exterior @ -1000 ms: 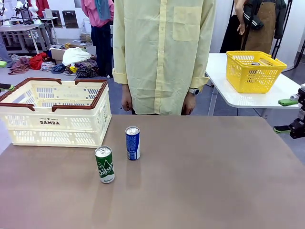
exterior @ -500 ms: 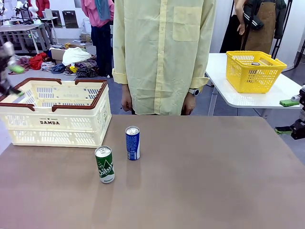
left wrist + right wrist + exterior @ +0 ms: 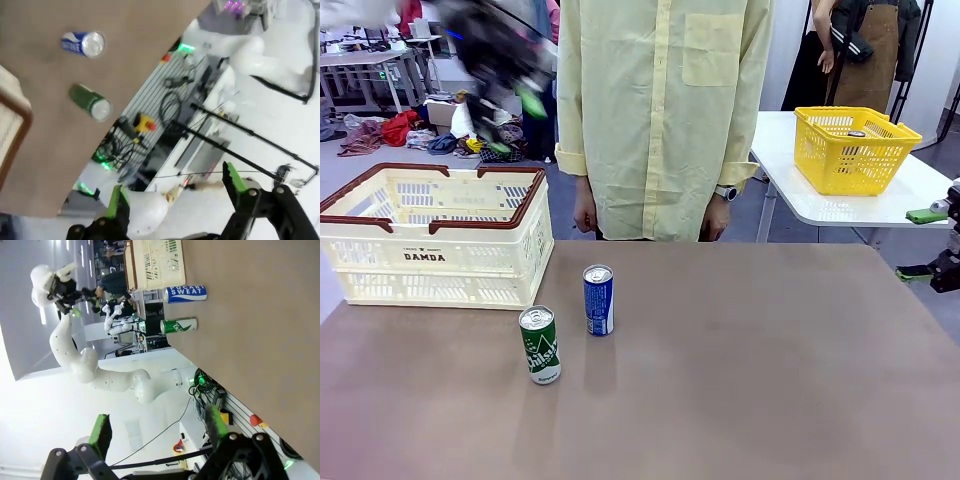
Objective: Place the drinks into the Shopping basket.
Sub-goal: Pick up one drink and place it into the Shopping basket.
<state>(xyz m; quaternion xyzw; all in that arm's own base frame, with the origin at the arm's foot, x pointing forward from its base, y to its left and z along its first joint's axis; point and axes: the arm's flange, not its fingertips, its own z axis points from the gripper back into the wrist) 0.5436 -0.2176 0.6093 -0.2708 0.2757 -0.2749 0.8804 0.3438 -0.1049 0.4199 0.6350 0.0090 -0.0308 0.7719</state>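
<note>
L: left pincer high over basket, far side; agape, empty | R: right pincer off table right edge; agape, empty | green can, blue can upright, right of basket

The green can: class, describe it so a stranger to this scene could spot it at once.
On the brown table, find the large cream-white slotted plastic basket with a dark brown rim at the left. By its near right corner stand two slim silver-topped cans; yours is the green can with white lettering, nearer the camera than the blue can.
</note>
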